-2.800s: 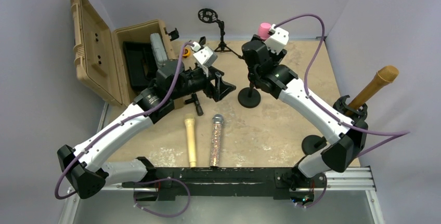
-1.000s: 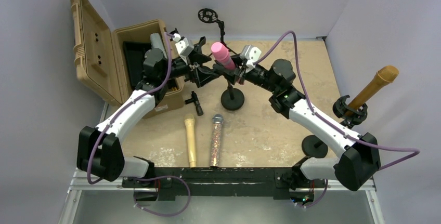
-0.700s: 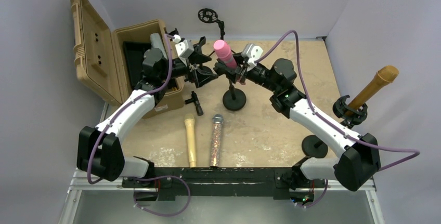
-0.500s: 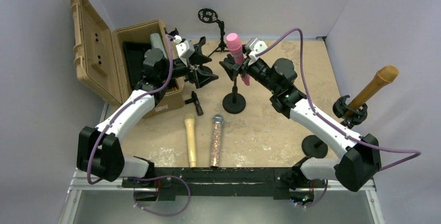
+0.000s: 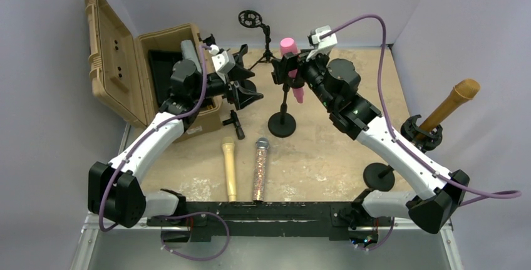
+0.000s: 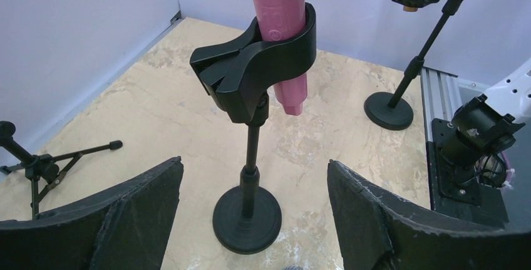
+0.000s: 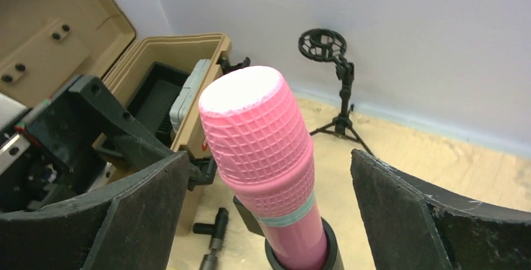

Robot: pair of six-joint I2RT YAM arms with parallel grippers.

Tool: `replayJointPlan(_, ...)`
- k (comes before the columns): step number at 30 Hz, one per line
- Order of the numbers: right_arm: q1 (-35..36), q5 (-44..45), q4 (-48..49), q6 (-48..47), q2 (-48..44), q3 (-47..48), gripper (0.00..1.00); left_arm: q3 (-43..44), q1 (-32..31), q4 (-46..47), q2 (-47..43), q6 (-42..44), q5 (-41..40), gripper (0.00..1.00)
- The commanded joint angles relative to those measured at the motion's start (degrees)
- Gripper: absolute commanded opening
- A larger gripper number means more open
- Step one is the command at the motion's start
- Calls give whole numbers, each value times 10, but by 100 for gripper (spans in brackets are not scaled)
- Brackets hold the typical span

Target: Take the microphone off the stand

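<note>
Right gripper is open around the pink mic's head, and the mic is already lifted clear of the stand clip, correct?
Not quite. The pink microphone is seated in the stand clip, its tail poking out below, as the left wrist view shows. The right gripper is indeed open around its head.

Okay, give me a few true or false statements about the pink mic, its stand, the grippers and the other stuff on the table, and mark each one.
1. The pink grid-textured microphone sits in the black clip of the round-base stand. True.
2. The right gripper is shut on the microphone's head. False: its fingers stand open on both sides, with gaps showing.
3. The tan hard case is closed. False: its lid stands open.
4. A gold microphone and a glittery microphone lie side by side on the table. True.
</note>
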Motion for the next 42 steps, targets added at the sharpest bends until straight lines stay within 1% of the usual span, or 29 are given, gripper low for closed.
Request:
replayJointPlan(1,23,126,-127,103,-8,51,98,28,-7,-3,9,2,-24,83)
replayJointPlan(3,37,154,-140,126,-4,66,97,31,-12,-4,15,-4,-33,83)
replayJointPlan(5,56,193,-146,143,5,83,93,41,-20,-25,23,-4,-44,83)
replayJointPlan(7,75,232,-156,156,17,104,91,53,-33,-60,28,14,-53,83)
replayJointPlan(9,91,270,-174,169,31,126,89,58,-50,-89,26,38,-79,83)
replayJointPlan(12,115,335,-211,189,56,154,81,57,-64,-110,22,58,-106,83)
replayJointPlan(15,128,401,-255,208,83,179,74,59,-65,-110,24,53,-109,83)
replayJointPlan(17,138,416,-261,204,92,190,63,60,-65,-109,25,49,-109,83)
replayJointPlan(18,141,424,-249,194,91,187,58,62,-65,-110,26,48,-107,83)
replayJointPlan(20,142,426,-180,131,76,152,47,65,-66,-113,30,44,-100,84)
replayJointPlan(21,142,411,-135,88,70,136,41,66,-66,-114,31,41,-99,84)
replayJointPlan(22,142,380,-98,68,65,124,33,67,-66,-114,32,38,-99,85)
replayJointPlan(25,140,318,-21,10,55,98,3,67,-63,-109,32,38,-105,87)
replayJointPlan(26,140,287,4,-8,51,92,0,68,-62,-106,34,43,-111,87)
replayJointPlan(29,140,189,57,-68,28,69,0,82,-48,-103,48,54,-122,88)
replayJointPlan(30,140,165,80,-88,15,58,0,85,-37,-87,54,44,-111,88)
replayJointPlan(33,140,97,88,-143,0,35,0,83,7,2,69,-18,-34,87)
replayJointPlan(34,140,91,92,-159,-4,23,0,83,18,41,76,-34,-7,87)
replayJointPlan(36,140,93,108,-178,-13,0,0,99,29,52,91,-40,50,86)
replayJointPlan(38,139,79,112,-192,-17,-12,0,113,32,53,108,-29,86,85)
replayJointPlan(39,138,73,119,-195,-18,-19,0,111,33,72,114,-23,106,84)
replayJointPlan(42,137,65,123,-197,-16,-25,0,87,34,192,132,-76,136,84)
